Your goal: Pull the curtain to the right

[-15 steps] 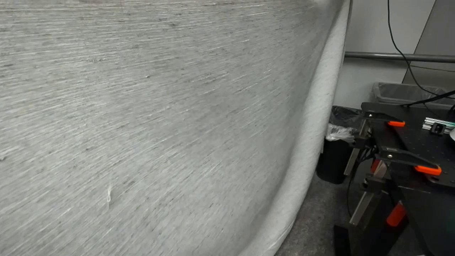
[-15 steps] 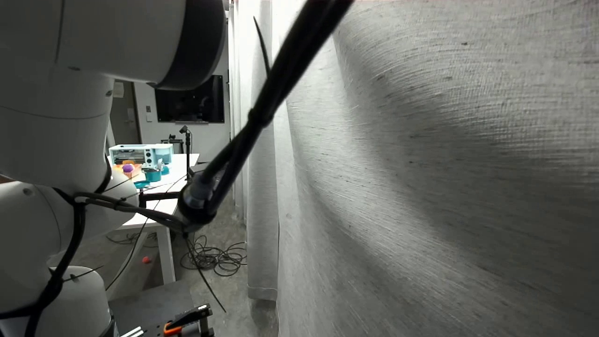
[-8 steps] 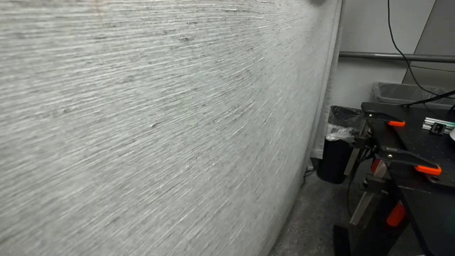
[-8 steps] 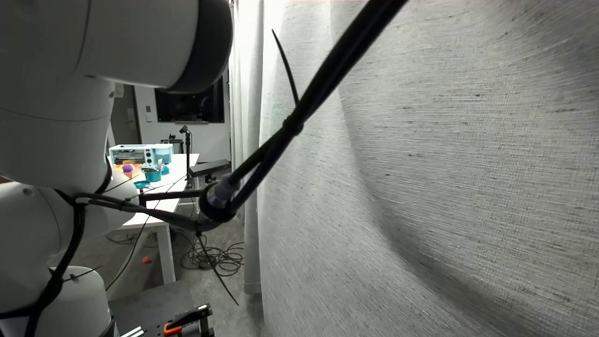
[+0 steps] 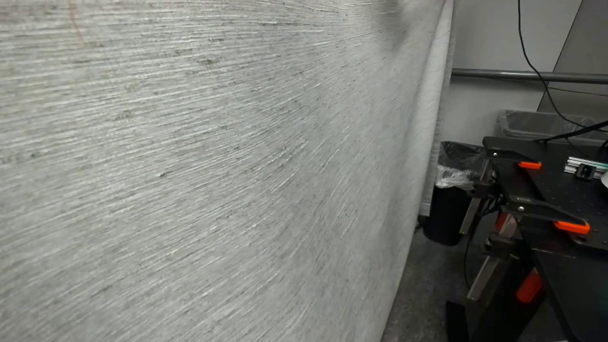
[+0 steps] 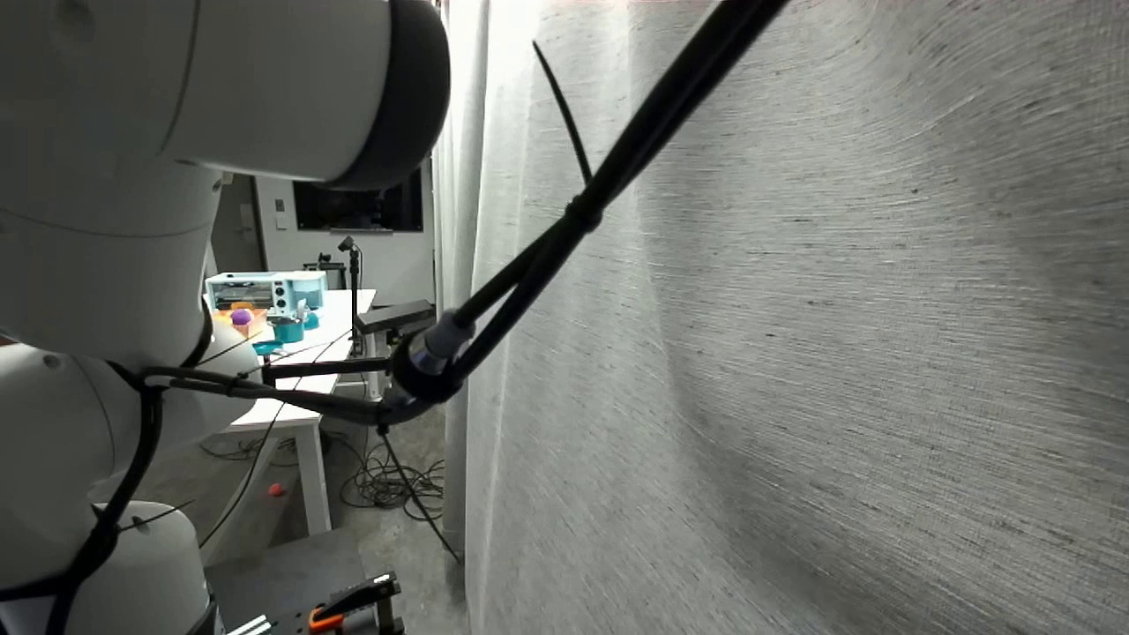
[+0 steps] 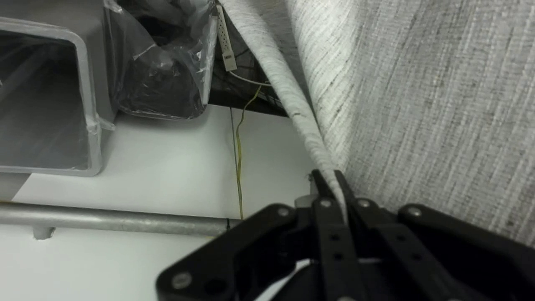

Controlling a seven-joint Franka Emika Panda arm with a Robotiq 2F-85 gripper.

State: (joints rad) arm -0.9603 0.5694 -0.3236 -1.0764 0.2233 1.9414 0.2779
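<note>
The curtain (image 5: 190,190) is a very large light grey woven sheet with fine streaks. It fills most of both exterior views, hanging in soft folds (image 6: 838,309). In the wrist view it hangs at the right (image 7: 426,83). My gripper (image 7: 329,177) is shut on a narrow rolled edge of the curtain (image 7: 299,108). The edge runs up and left from between the fingers (image 7: 343,184). In an exterior view my arm (image 6: 282,70) stands left of the curtain. The gripper is not visible in the exterior views.
A black cable bundle (image 6: 538,260) on my arm crosses in front of the curtain. A black table with clamps (image 5: 541,206) and a black bin (image 5: 449,213) stand beside it. A metal rail (image 7: 104,217) and a grey bin (image 7: 90,92) show in the wrist view. Loose cables (image 6: 397,485) lie on the floor.
My arm and its cable have moved rightward in an exterior view. The cloth has slid, its near edge has shifted left there, and its folds have changed shape.
</note>
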